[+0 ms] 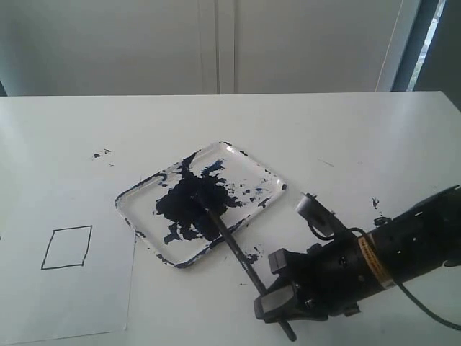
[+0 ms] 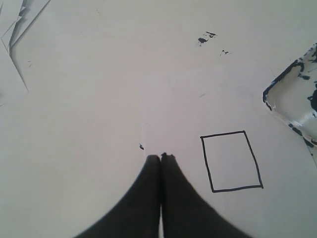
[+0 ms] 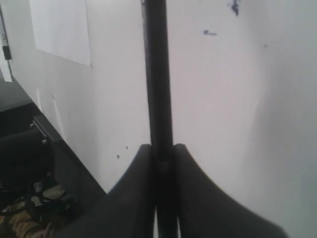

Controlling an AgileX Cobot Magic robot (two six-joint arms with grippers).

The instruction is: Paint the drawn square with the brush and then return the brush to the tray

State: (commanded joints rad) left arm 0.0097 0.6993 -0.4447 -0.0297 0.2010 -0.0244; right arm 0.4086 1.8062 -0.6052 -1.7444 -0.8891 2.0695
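Note:
The clear tray [image 1: 268, 175], smeared with a blue-black blotch, sits mid-table. The black brush [image 1: 230, 245] slants from the blotch over the tray's near rim toward the front right. My right gripper [image 1: 278, 303] is shut on its handle end; in the right wrist view the brush [image 3: 156, 74] runs out from between the fingers of the gripper [image 3: 161, 148]. The drawn square [image 1: 67, 247], white inside, lies on the paper at the front left. My left gripper [image 2: 161, 157] is shut with nothing in it, hovering beside the square [image 2: 231, 161]; it does not show in the exterior view.
The white paper sheet [image 1: 72, 303] stops short of the table's front left edge. Dark paint splatters [image 1: 101, 153] mark the table left of the tray, and more [image 1: 374, 203] to its right. The tray's corner [image 2: 282, 84] shows in the left wrist view. The table's front edge [image 3: 64, 148] is close to my right gripper.

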